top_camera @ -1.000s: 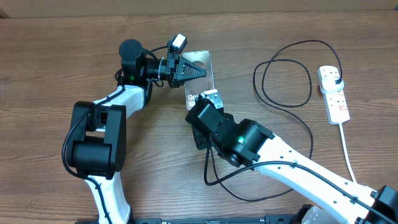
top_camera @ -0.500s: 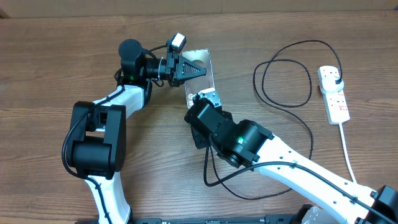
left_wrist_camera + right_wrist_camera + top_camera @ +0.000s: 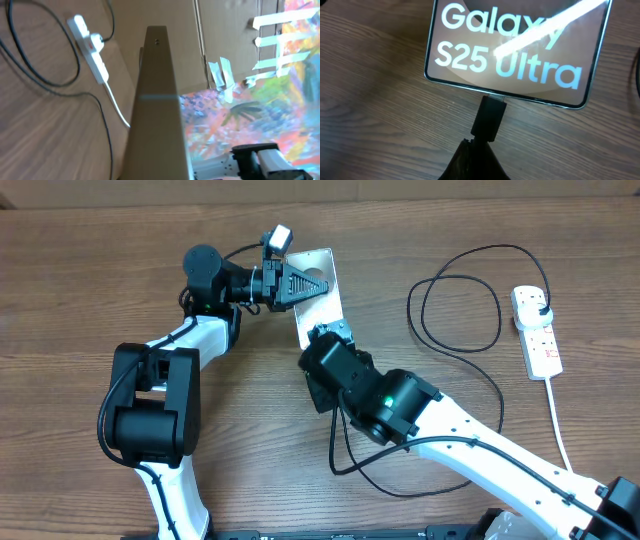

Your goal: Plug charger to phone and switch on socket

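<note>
Plug-in step not confirmed — right hand [image 3: 481,144] pinches the charger [image 3: 489,117] by its connector tip, which touches the middle of the phone [image 3: 520,50]'s short edge; cannot tell if it is seated. Left hand [image 3: 315,286] looks clamped on the phone's far end, tilting it off the desk [image 3: 80,280]. Socket [image 3: 537,330] far right, untouched — switching on is left. Lettering reads "Galaxy S25 Ultra".
</note>
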Available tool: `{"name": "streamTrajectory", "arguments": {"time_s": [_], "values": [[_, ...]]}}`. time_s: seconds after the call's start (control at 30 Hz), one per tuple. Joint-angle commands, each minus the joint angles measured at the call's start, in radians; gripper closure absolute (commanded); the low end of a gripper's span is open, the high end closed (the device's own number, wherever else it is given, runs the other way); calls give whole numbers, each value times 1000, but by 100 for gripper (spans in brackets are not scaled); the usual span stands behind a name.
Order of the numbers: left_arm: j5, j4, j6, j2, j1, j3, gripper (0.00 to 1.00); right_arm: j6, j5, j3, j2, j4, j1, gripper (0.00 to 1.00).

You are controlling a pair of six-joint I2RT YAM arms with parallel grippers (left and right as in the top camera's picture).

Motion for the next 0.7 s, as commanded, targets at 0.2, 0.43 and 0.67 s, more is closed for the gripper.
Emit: {"name": "streamTrajectory", "arguments": {"time_s": [0.2,0.43,0.67], "values": [[80,121,-88,-12,-32,5,96,-7,9,55,-35,26,-53,82],[34,122,-85,-12,-72,5,96,74,10,55,-186,-34,-58,57],[-83,120,-77,-12,-162,72,96,102,11,55,-457,-83,-131,36]]}}
